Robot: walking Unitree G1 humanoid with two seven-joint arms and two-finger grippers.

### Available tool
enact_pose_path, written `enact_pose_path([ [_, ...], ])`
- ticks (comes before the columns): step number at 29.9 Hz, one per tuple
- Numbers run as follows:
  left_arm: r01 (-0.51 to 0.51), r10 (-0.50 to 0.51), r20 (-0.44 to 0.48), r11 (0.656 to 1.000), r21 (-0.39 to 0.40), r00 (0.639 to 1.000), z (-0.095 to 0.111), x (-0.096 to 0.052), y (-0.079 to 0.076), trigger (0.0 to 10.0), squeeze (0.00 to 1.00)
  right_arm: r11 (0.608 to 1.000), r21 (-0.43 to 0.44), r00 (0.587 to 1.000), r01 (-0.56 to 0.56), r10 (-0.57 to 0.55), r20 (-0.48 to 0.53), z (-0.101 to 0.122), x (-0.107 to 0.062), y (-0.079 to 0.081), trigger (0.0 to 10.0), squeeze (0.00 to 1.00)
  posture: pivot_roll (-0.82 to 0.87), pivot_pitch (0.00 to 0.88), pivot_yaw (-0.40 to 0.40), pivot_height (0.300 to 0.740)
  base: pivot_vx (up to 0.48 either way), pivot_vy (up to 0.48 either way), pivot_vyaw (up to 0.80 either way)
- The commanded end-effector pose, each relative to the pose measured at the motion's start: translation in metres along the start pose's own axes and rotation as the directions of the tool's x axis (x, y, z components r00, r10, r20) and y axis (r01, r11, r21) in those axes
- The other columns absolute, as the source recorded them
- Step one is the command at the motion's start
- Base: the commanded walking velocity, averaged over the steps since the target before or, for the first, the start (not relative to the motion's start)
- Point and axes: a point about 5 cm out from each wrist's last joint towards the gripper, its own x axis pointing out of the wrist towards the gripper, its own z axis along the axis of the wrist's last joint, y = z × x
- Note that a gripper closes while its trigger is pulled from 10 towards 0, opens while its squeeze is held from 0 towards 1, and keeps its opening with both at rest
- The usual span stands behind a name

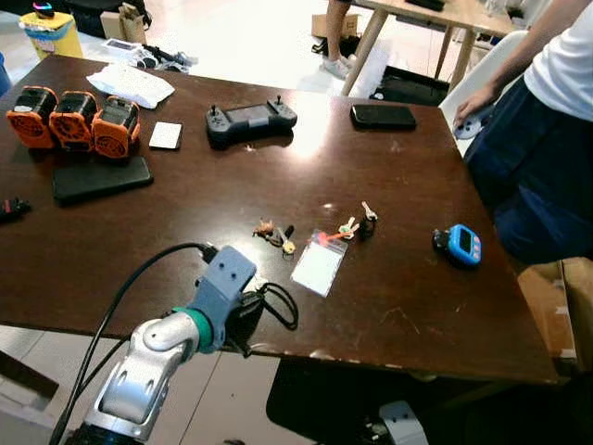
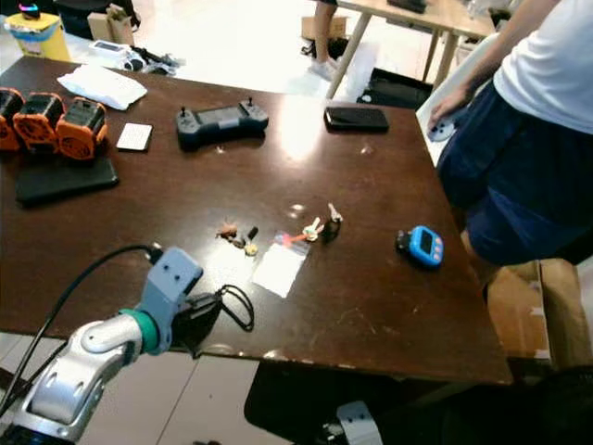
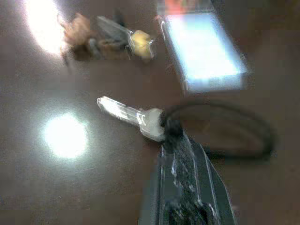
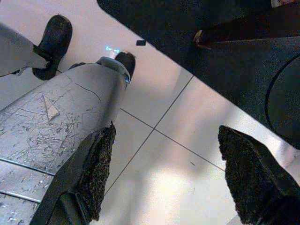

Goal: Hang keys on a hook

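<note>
Left gripper (image 1: 248,311) low over the near edge of the dark wood surface (image 1: 185,241), left of centre. In the left wrist view its fingers (image 3: 185,173) look clenched on the head of a silver key (image 3: 133,117); the blade sticks out flat over the surface, a black cord loop (image 3: 225,126) runs off behind it. View is blurred, so the grip is probable, not certain.

More keys just beyond the gripper toward mid-surface: small bunch with a brown tag and a yellow-headed key (image 1: 276,235), then a clear card sleeve (image 1: 320,267), then a second bunch with red and green bits (image 1: 352,225).

Far-left corner: three orange battery packs (image 1: 76,120), black phone (image 1: 100,178) just in front of them. Far edge: black handheld controller (image 1: 250,120), another black phone (image 1: 383,116). Blue timer (image 1: 459,244) near the right edge.

Person in a white shirt (image 1: 565,65) stands at the right edge.

Right gripper (image 4: 164,173) hangs below the surface over the tiled floor (image 4: 164,122), fingers spread apart, nothing between them.
</note>
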Motion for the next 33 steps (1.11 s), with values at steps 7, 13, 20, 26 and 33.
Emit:
enact_pose_path([
  [7, 0.047, 0.050, 0.466, 0.980, -0.194, 0.884, 0.070, -0.013, 0.010, 0.0, 0.00, 1.000, 0.002, 0.999, -0.010, 0.010, -0.043, -0.012, -0.001, 0.004, 10.0, 0.00, 0.19, 0.078, -0.036, 0.740, 0.000, 0.000, 0.00],
  [13, 0.031, 0.144, 0.585, 0.960, -0.278, 0.798, 0.090, -0.017, 0.017, 0.0, 0.00, 1.000, 0.000, 0.999, -0.009, 0.009, -0.043, -0.012, -0.001, 0.004, 10.0, 0.00, 0.19, 0.073, -0.036, 0.740, 0.000, 0.000, 0.00],
  [20, -0.005, 0.209, 0.627, 0.951, -0.310, 0.751, 0.100, -0.017, 0.020, 3.7, 0.00, 1.000, -0.002, 0.999, -0.011, 0.011, -0.043, -0.012, -0.001, 0.004, 10.0, 0.00, 0.19, 0.067, -0.036, 0.740, 0.000, 0.000, 0.00],
  [26, -0.075, 0.208, 0.632, 0.970, -0.231, 0.747, 0.106, -0.015, 0.016, 10.0, 0.00, 1.000, -0.001, 0.999, -0.022, 0.022, -0.034, -0.011, -0.001, 0.006, 10.0, 0.00, 0.19, 0.065, -0.036, 0.740, 0.000, 0.000, 0.00],
  [33, -0.101, 0.192, 0.622, 0.979, -0.180, 0.759, 0.108, -0.014, 0.015, 10.0, 0.00, 1.000, -0.003, 0.999, -0.027, 0.026, -0.033, -0.010, 0.000, 0.007, 10.0, 0.00, 0.19, 0.070, -0.034, 0.740, 0.000, 0.000, 0.00],
])
